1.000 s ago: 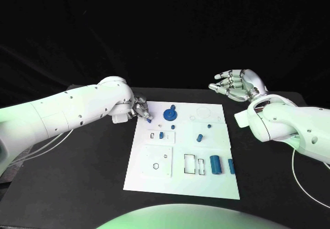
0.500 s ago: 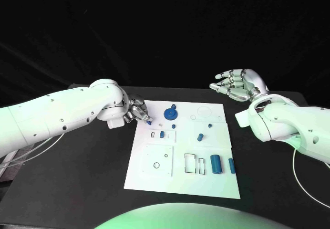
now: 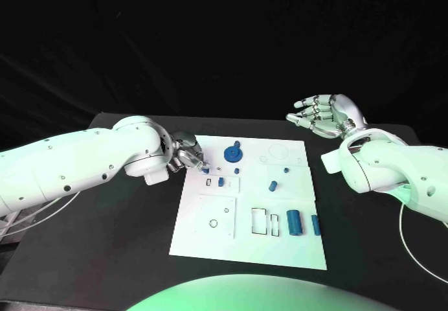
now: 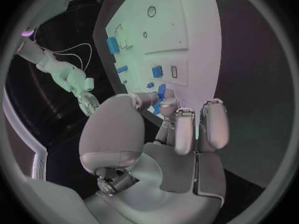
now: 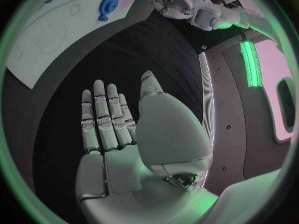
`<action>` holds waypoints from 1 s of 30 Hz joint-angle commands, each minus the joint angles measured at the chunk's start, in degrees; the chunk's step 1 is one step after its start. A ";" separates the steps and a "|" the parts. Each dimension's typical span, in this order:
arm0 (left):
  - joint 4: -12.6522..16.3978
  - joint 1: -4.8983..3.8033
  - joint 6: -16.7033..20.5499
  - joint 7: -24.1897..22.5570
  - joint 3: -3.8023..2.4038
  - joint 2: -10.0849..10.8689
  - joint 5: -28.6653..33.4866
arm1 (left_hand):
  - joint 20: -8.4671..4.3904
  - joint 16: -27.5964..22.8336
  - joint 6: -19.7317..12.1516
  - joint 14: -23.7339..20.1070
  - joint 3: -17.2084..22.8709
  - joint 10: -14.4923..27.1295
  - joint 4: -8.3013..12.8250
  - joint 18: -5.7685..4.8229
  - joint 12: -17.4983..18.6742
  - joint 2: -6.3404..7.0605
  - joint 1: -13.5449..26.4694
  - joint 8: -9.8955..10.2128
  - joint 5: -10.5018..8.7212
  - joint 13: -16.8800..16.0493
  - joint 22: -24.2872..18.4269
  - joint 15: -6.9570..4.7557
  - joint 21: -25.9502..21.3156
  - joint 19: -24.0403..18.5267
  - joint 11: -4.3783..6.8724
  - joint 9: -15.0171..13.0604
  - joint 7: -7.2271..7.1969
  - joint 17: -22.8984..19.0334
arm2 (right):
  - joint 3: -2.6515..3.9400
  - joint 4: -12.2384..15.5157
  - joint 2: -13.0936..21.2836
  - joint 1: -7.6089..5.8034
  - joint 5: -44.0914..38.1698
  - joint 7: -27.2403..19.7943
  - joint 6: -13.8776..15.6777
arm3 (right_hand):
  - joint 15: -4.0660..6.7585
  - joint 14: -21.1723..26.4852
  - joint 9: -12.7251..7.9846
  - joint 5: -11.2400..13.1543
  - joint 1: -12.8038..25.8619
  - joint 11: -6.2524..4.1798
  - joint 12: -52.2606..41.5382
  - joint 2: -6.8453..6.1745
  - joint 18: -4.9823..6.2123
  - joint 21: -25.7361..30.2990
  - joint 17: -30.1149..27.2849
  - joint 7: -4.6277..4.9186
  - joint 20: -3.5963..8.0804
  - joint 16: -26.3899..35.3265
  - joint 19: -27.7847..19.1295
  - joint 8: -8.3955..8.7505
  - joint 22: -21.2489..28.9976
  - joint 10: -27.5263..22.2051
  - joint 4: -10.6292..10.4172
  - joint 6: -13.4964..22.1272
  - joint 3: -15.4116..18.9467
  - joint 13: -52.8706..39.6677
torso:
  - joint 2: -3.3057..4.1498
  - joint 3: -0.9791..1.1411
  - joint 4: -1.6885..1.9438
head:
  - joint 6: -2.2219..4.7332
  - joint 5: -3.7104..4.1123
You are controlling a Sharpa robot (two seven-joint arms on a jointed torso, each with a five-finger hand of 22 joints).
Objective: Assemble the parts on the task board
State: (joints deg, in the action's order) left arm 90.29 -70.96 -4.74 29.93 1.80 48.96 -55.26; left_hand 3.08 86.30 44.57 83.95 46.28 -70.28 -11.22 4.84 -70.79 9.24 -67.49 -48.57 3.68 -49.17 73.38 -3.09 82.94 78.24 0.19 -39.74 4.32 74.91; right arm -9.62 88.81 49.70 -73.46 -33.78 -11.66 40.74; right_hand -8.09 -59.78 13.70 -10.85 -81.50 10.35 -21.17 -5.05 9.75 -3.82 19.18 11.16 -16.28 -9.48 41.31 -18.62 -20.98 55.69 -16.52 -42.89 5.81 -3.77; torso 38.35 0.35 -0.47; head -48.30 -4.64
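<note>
A small blue part (image 3: 204, 171) sits at the task board's (image 3: 224, 246) far left corner, seemingly pinched in the left hand's (image 3: 188, 155) fingertips, though it's tiny. The white board lies mid-tabletop (image 3: 112, 246). Off its far right corner, the right hand (image 3: 322, 115) hovers empty, fingers apart.

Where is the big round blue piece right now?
In the head view the round blue piece sits near the far edge of the white board, left of an empty circle outline and just right of the left hand.
</note>
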 commanded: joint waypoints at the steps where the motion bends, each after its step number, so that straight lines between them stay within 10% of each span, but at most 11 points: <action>1: 0.91 0.50 4.08 -1.06 0.00 0.15 -3.82 | -0.06 0.29 0.27 4.17 8.84 -0.49 8.44 -1.11 -0.35 -0.28 0.28 -0.42 0.25 -0.18 0.29 -0.37 0.43 0.45 -0.02 -0.06 -0.16 8.19 | 0.01 -0.03 -0.04 0.07 -0.16 -0.51 -0.83 | -0.43 -0.12 -0.05 0.01 0.56 0.33 0.22 0.17 0.76 0.32 -0.10 3.31 0.14 0.24 -0.42 -0.35 0.07 0.17 -0.01 -0.25 -0.40 0.07 | -0.02 0.01 0.10 | -0.09 -0.10; 10: 1.89 1.93 4.89 -1.09 0.24 -0.34 -8.61 | -0.14 0.30 0.51 4.18 9.32 -0.95 8.70 -1.16 -0.60 0.06 0.52 -0.53 0.43 -0.64 0.52 -0.46 0.55 0.62 0.08 -0.06 -0.27 8.21 | 0.01 -0.11 -0.07 0.21 -0.16 -0.52 -0.87 | -0.43 -0.12 -0.06 0.02 0.59 0.33 0.22 0.17 0.77 0.31 -0.12 3.31 0.14 0.26 -0.47 -0.36 0.10 0.17 -0.01 -0.26 -0.39 0.08 | 0.10 -0.05 -0.04 | -0.21 -0.44; 30: 1.68 2.18 1.21 -0.69 1.18 -1.38 -12.56 | -0.22 0.30 0.73 4.19 9.77 -1.30 9.03 -1.17 -0.74 0.40 0.71 -0.61 0.66 -0.92 0.58 -0.54 0.60 0.67 0.18 -0.04 -0.35 8.21 | 0.01 -0.11 -0.09 0.32 -0.16 -0.58 -0.87 | -0.43 -0.12 -0.06 0.02 0.59 0.33 0.22 0.17 0.77 0.31 -0.12 3.31 0.14 0.26 -0.47 -0.36 0.10 0.17 -0.01 -0.26 -0.39 0.08 | 0.13 0.00 -0.09 | -0.58 -0.59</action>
State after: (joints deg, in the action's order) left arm 91.93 -68.78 -1.80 29.59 2.97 47.73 -66.49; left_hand 2.87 86.30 45.01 84.04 46.43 -71.19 -11.36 4.84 -71.39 9.98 -66.76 -48.94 4.04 -50.04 73.91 -3.18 83.20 78.43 0.31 -39.70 4.31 74.91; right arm -9.62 88.68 49.65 -73.18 -33.72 -11.68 40.62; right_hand -8.09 -59.78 13.70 -10.85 -81.49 10.35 -21.17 -5.04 9.75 -3.82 19.14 11.16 -16.07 -9.48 41.11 -18.62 -20.92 55.69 -16.52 -42.89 5.82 -3.77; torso 38.48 0.36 -0.54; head -48.82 -5.20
